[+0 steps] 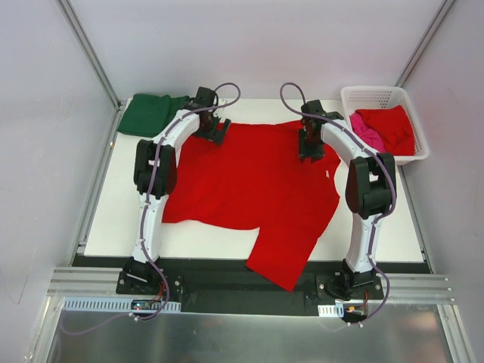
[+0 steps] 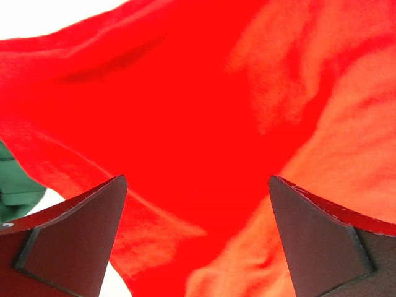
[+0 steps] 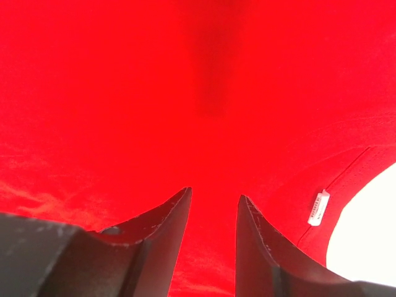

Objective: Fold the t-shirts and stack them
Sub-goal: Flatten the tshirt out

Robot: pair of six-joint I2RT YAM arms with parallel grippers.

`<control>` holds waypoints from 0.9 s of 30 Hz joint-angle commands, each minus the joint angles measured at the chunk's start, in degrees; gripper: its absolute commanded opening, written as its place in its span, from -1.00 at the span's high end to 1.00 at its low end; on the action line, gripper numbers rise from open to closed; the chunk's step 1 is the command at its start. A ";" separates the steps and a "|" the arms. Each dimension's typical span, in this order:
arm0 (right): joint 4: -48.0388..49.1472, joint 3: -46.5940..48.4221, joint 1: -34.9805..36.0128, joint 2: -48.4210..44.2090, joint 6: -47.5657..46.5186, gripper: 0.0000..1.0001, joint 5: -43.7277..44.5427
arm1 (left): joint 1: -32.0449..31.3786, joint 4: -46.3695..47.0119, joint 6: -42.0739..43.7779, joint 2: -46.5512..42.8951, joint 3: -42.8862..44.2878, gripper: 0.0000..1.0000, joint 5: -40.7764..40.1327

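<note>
Lying beneath right gripper (image 1: 309, 153): red t-shirt (image 1: 249, 189)

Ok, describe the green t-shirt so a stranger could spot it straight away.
Start at the white table and go to its far left corner. A dark green t-shirt lies there, beside the spread red t-shirt. It is the only green cloth in view.

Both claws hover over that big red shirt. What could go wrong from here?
The red t-shirt hangs over the near edge of the table, so a pull might drag it off. The left gripper, wide open, sits close to the green t-shirt and could snag it. The right gripper, its jaws narrowly apart, may pinch too little cloth and slip.
</note>
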 commanded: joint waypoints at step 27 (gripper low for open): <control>-1.28 -2.83 -1.66 -6.20 0.00 0.14 -9.24 | 8.23 -8.68 -3.28 8.80 13.39 -0.86 3.33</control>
